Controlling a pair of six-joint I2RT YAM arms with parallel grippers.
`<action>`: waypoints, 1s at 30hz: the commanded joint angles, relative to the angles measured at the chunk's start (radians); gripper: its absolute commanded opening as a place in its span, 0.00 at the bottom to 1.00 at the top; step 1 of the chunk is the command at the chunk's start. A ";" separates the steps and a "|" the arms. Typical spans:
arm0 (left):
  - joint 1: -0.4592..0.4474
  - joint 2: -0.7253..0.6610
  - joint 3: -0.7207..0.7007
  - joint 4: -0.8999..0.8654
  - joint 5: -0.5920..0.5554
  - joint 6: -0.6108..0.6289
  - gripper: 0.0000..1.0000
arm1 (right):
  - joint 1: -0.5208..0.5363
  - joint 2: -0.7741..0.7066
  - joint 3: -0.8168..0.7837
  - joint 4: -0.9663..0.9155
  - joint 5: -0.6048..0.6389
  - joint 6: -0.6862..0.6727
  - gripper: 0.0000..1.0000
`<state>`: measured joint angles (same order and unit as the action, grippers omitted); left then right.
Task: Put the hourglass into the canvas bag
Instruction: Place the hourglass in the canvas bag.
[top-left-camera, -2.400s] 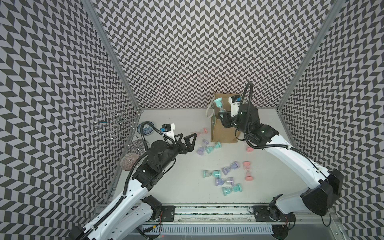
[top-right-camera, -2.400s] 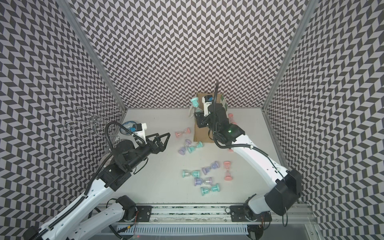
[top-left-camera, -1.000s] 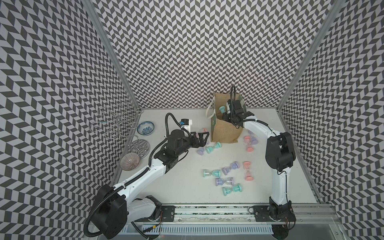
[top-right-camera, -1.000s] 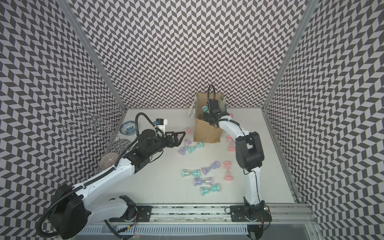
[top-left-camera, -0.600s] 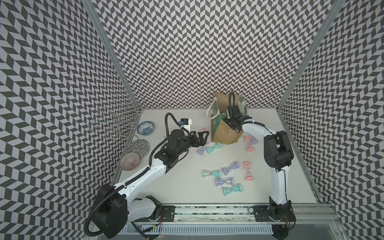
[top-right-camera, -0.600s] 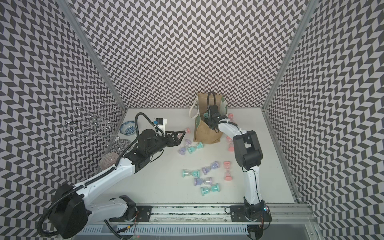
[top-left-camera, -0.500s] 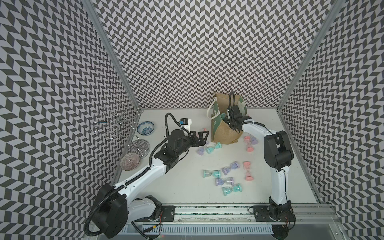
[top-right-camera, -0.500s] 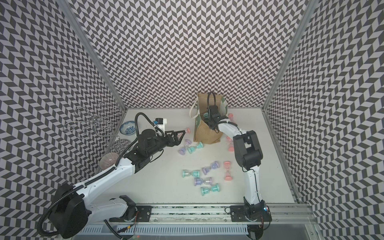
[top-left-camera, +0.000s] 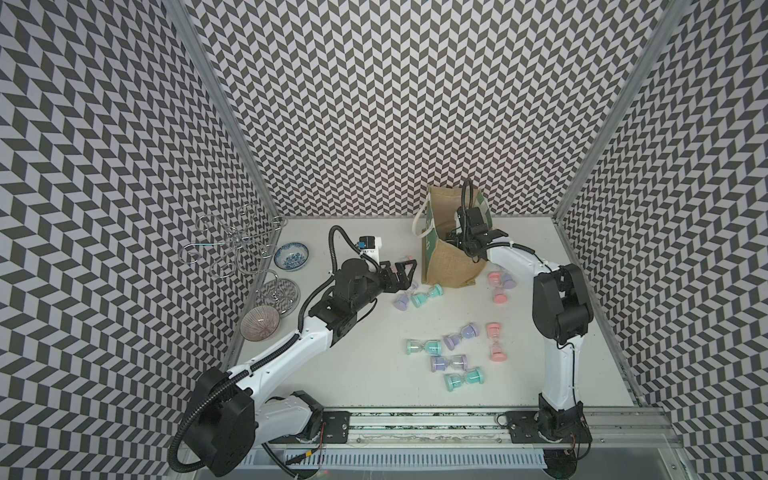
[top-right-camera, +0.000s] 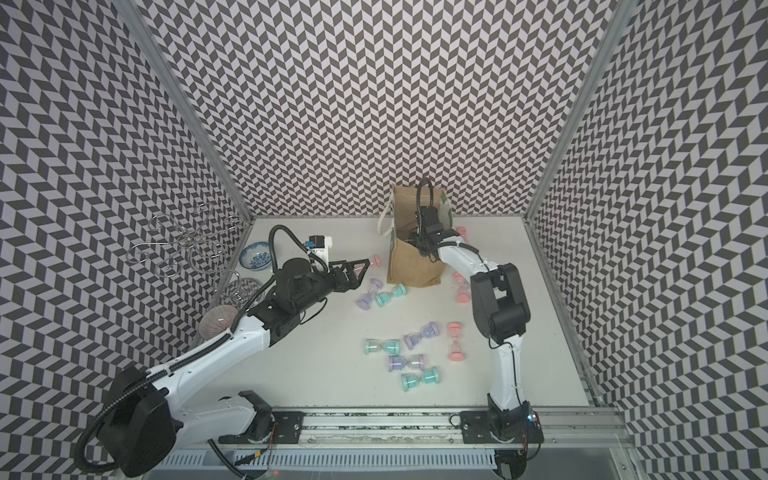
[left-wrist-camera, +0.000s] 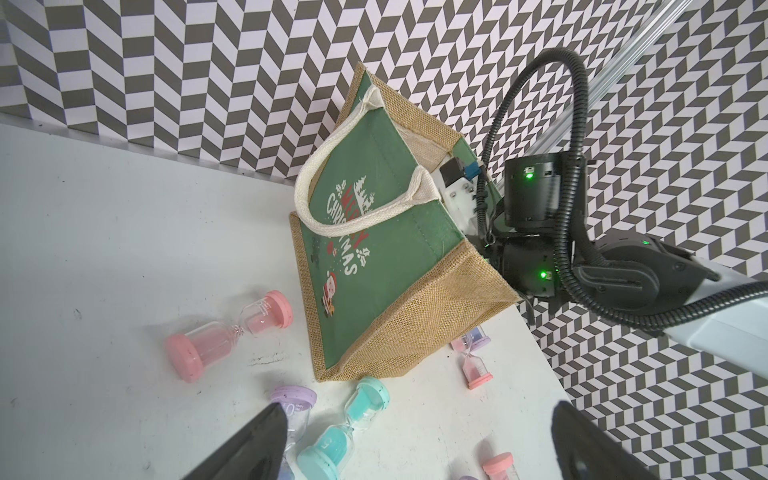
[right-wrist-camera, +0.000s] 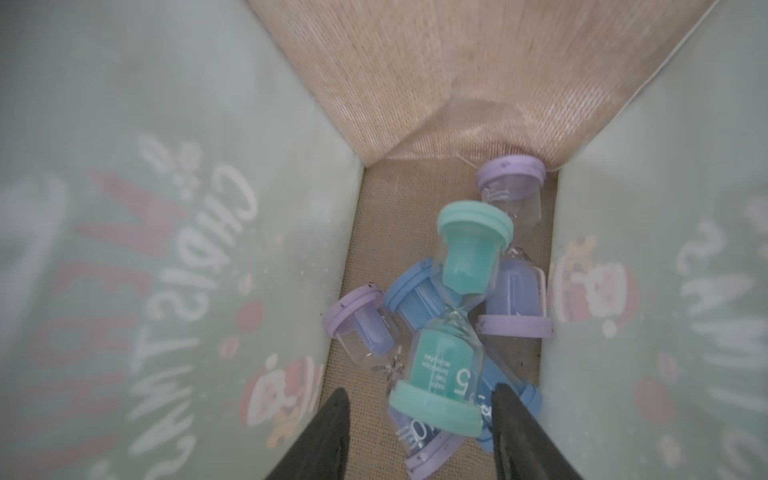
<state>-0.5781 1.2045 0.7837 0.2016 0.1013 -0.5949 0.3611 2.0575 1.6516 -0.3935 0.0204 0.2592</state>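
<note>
**Teal hourglass lay in the bag, right pincer apart around it**

Deep inside the canvas bag, the right pincer stood with its jaws apart, one on each side of the near cap of the teal hourglass. That hourglass rested on other hourglasses at the bag's bottom, its long axis pointing away from the pincer. The left pincer, jaws wide, hovered over the tabletop, the nearer one to the pink hourglass beside the bag.

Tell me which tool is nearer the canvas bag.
Right. The right tool is inside the canvas bag; the left tool hovers outside, beside its green panel, apart from it.
</note>
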 joint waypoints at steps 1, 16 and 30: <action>-0.003 -0.029 -0.006 0.025 -0.017 -0.004 0.99 | -0.002 -0.083 -0.029 0.035 -0.028 0.010 0.58; 0.013 -0.137 -0.018 -0.048 -0.066 0.005 0.99 | 0.042 -0.364 -0.169 0.115 -0.097 0.028 0.80; 0.024 -0.303 -0.086 -0.161 -0.101 -0.003 0.99 | 0.276 -0.615 -0.352 0.125 0.073 0.023 0.84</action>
<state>-0.5602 0.9390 0.7193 0.0803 0.0223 -0.5953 0.5861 1.4960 1.3262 -0.3065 0.0105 0.2802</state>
